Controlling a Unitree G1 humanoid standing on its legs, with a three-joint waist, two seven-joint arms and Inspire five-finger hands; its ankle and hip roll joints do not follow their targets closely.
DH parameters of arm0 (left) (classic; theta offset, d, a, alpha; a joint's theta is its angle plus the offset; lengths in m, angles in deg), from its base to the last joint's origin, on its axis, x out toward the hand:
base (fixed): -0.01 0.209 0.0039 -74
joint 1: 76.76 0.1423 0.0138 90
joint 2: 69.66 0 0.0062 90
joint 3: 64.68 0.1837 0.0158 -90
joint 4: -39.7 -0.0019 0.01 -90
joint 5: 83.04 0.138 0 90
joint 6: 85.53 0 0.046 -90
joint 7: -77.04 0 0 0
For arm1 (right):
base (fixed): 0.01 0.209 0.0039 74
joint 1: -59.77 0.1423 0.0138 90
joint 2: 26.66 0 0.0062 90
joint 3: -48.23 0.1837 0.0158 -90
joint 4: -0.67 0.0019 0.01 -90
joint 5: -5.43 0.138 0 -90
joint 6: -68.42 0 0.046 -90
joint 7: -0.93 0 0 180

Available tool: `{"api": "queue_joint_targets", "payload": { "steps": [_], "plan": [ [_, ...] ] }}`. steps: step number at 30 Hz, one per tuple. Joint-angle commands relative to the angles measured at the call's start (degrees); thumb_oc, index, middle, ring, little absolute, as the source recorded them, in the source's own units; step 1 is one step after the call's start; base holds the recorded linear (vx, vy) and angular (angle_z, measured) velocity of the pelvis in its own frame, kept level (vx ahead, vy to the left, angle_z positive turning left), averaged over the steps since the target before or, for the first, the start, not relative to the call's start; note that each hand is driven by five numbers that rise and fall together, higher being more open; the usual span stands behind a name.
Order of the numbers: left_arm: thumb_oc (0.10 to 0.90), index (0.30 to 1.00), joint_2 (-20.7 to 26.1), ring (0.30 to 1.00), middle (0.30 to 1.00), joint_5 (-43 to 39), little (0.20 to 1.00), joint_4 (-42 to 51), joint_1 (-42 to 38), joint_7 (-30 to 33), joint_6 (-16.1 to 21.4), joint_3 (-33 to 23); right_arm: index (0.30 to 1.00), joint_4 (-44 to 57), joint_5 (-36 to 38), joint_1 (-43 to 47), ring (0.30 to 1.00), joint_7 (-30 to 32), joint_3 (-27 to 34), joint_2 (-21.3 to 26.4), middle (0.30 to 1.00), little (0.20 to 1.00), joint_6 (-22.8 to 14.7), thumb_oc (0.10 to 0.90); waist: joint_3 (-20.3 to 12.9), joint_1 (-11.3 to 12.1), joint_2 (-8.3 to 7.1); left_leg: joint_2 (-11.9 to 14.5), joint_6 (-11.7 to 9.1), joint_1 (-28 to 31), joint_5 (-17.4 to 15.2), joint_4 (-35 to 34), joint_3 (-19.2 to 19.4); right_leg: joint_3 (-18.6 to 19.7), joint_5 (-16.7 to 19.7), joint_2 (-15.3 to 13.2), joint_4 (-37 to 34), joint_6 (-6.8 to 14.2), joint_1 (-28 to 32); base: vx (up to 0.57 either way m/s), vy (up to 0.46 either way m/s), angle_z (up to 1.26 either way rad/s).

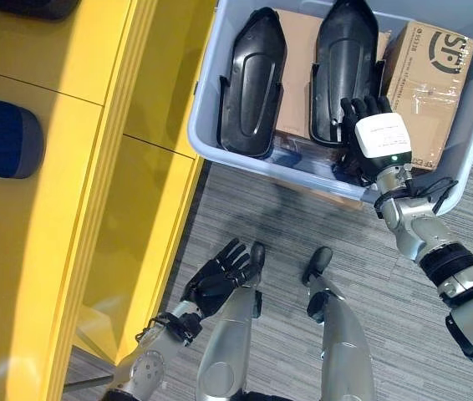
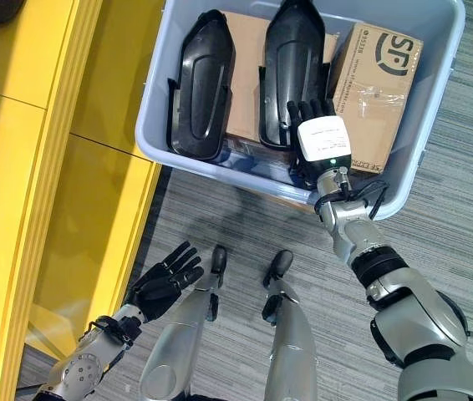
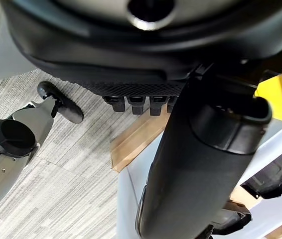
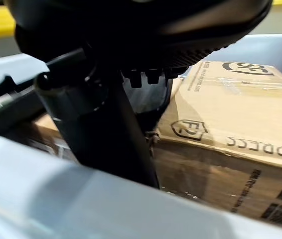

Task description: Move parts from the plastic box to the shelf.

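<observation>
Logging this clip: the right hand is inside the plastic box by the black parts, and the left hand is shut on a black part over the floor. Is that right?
Not quite. The left hand holds nothing: the left eye view shows its fingers spread open over the floor. The rest stands: the right hand is inside the plastic box, by the black parts.

A brown cardboard box (image 2: 377, 96) is sitting at two o'clock, a second flat cardboard piece (image 2: 243, 83) lying beside it at twelve. Grey carpet floor (image 2: 462, 242) is spreading from four to six o'clock.
</observation>
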Motion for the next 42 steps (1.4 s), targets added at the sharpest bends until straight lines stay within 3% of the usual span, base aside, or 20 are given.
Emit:
{"api": "queue_joint_targets", "payload": {
  "steps": [1,7,21,34,42],
  "plan": [
    [0.900,1.000,0.3,1.000,1.000,-0.4,1.000,5.4,0.9,-3.6,1.6,2.5,1.000,1.3,-9.6,7.7,1.000,13.0,-2.8,4.6,1.000,1.000,4.7,0.900,-0.9,1.0,3.38,1.5,0.1,-0.2,4.2,-6.4,0.0,4.3,-8.9,0.1,7.1,6.1,1.3,-0.02,0.007,0.06],
    [0.900,1.000,-0.1,1.000,1.000,0.1,1.000,5.2,0.9,-4.1,1.7,2.6,1.000,1.1,-11.5,8.1,1.000,17.7,-3.7,5.2,1.000,1.000,5.7,0.900,-0.9,1.2,3.45,1.4,0.2,0.0,4.3,-6.9,0.0,4.1,-8.8,0.0,6.7,6.3,1.5,-0.01,0.003,0.03],
    [0.900,1.000,0.2,1.000,1.000,0.7,1.000,5.3,1.2,-5.5,0.5,2.0,1.000,-3.4,-10.4,10.2,1.000,15.9,-7.9,5.0,1.000,1.000,10.6,0.900,-0.9,2.1,3.77,1.3,0.2,-0.2,4.2,-6.8,0.0,3.5,-9.0,-0.6,6.9,6.3,1.4,0.00,0.000,0.00],
    [0.900,1.000,0.6,1.000,1.000,0.7,1.000,6.9,1.5,-5.0,-0.9,1.7,1.000,-4.9,-4.1,10.2,1.000,10.2,-9.6,1.8,1.000,1.000,4.5,0.900,-0.9,2.9,4.09,1.4,0.2,-0.6,4.2,-6.7,0.0,2.8,-9.3,-1.0,7.6,6.1,0.9,0.00,-0.002,0.01],
    [0.900,1.000,0.5,1.000,1.000,1.0,1.000,7.4,1.3,-4.1,-1.1,2.3,1.000,-2.1,-7.3,11.2,1.000,6.8,-10.6,-0.8,1.000,1.000,4.8,0.900,-0.9,3.4,4.11,1.4,0.2,-0.7,4.3,-6.9,-0.1,2.4,-9.4,-1.0,7.7,6.2,0.9,0.00,0.000,0.00]
  ]
}}
